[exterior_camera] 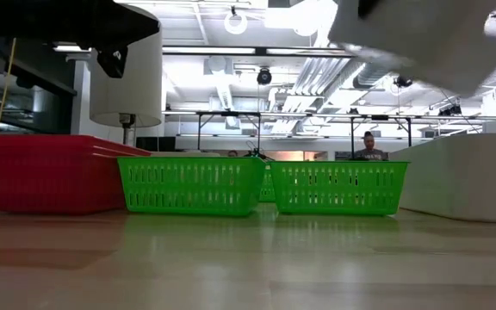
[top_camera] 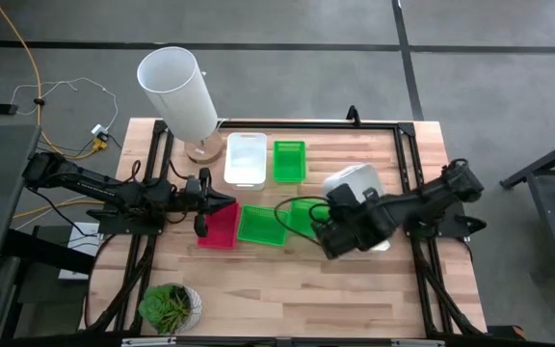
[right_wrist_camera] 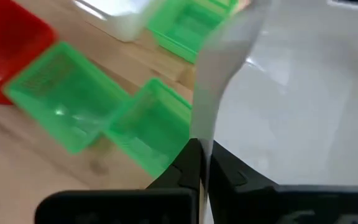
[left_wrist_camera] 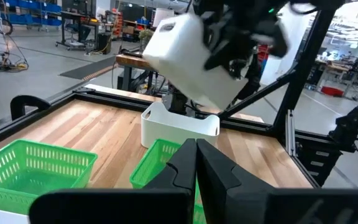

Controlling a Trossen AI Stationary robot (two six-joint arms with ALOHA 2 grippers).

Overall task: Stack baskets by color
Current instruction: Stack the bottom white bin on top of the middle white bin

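High view: the right gripper (top_camera: pixel 328 214) carries a white basket (top_camera: pixel 355 180) lifted clear of the bench (top_camera: pixel 355 280), its jaws pinched shut on the basket's rim, as the right wrist view confirms with the thin white wall (right_wrist_camera: pixel 219 74) caught between the dark fingers. Below and beside this raised basket lie two green baskets (top_camera: pixel 261 225) side by side, the second green basket (top_camera: pixel 303 214) partly hidden under the arm; a stack of red baskets (top_camera: pixel 219 228) sits just to their left. The left gripper (top_camera: pixel 227 201) hangs over the red stack, jaws fully closed and holding nothing. Farther back rest another white basket (top_camera: pixel 246 158) and a third green basket (top_camera: pixel 289 161), near each other. In the left wrist view a further white basket (left_wrist_camera: pixel 179 122) stands on the bench under the raised one. No legible writing appears on any basket.
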